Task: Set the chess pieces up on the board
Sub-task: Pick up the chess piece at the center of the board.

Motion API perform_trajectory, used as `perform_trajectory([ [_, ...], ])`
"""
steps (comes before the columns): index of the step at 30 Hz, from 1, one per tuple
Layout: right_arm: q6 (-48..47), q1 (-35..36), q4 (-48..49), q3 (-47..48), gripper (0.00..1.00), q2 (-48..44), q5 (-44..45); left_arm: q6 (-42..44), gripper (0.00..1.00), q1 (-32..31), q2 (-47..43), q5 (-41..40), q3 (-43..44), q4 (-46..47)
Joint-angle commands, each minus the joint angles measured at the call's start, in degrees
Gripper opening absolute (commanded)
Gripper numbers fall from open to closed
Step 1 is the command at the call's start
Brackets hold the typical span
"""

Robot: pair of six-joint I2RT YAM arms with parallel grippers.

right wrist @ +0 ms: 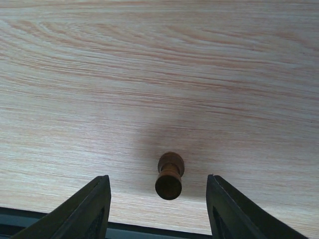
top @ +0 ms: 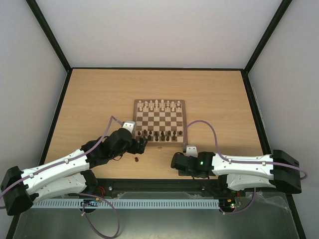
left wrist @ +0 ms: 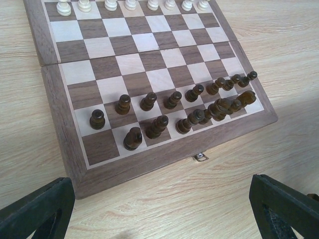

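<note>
The board [top: 159,141] lies mid-table, and its near border shows in the left wrist view [left wrist: 164,162]. Dark chess pieces [left wrist: 157,126] fill most of its two near rows, and the near-left corner square is bare. Two dark pieces are on the table off the board. In the right wrist view one of them appears to lie on its side between the wide-open fingers of my right gripper [right wrist: 157,179], untouched. My right gripper [top: 174,162] points down at the table. My left gripper [top: 143,145] is open and empty, just short of the board's near-left edge, fingers [left wrist: 37,211] wide apart.
Cream pieces [top: 159,104] stand along the board's far rows, also in the left wrist view [left wrist: 129,5]. A small metal clasp [left wrist: 200,157] sits on the board's near edge. The table's dark front edge [right wrist: 50,224] lies close behind the loose piece at my right gripper.
</note>
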Motion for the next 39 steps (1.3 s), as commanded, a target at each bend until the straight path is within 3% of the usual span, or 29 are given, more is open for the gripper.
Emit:
perform_trajectory([
  [1,1.6,0.4,-2.8,-1.9,0.52,-3.1,1.9,0.9,0.99,-0.2,0.8,0.1,-0.3,1.4],
  [30,-5.3,-3.8,1.6,-2.1,0.15,1.6,-0.7,0.6,0.99,-0.2,4.3,-0.5,0.3,2.6],
  [35,-5.0,-3.8,0.4,-1.3,0.02,2.0,-1.3,0.8,0.99,-0.1,4.6,-0.8,0.2,2.7],
  [39,-5.4,-3.9,-1.6,1.7,0.03,1.1,1.8,1.0,0.99,0.2,4.7,-0.9,0.2,2.8],
])
